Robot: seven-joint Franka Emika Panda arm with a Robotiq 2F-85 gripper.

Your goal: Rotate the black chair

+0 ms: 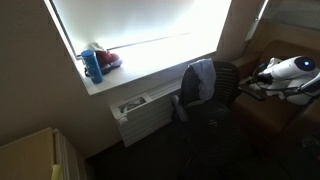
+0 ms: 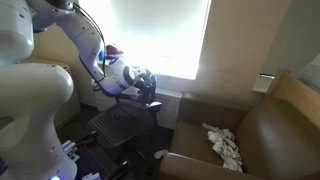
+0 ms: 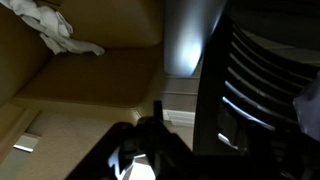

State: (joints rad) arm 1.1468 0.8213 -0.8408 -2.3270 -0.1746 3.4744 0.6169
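Observation:
The black chair (image 1: 222, 98) stands under the window, with a light blue-grey cloth (image 1: 200, 80) draped over its back. In an exterior view its seat (image 2: 124, 126) is below my arm. My gripper (image 1: 262, 77) is at the chair's side, right against the backrest edge (image 2: 148, 88). In the wrist view the slatted black backrest (image 3: 262, 85) fills the right side, and one dark finger (image 3: 157, 122) stands just left of it. The other finger is hidden in shadow, but the jaws are shut on something, most likely the chair.
A brown upholstered armchair (image 2: 255, 135) with a crumpled white cloth (image 2: 224, 146) stands close beside the chair; it also shows in the wrist view (image 3: 95, 75). A radiator (image 1: 145, 112) sits under the window sill (image 1: 130, 72), which holds a blue bottle (image 1: 93, 66).

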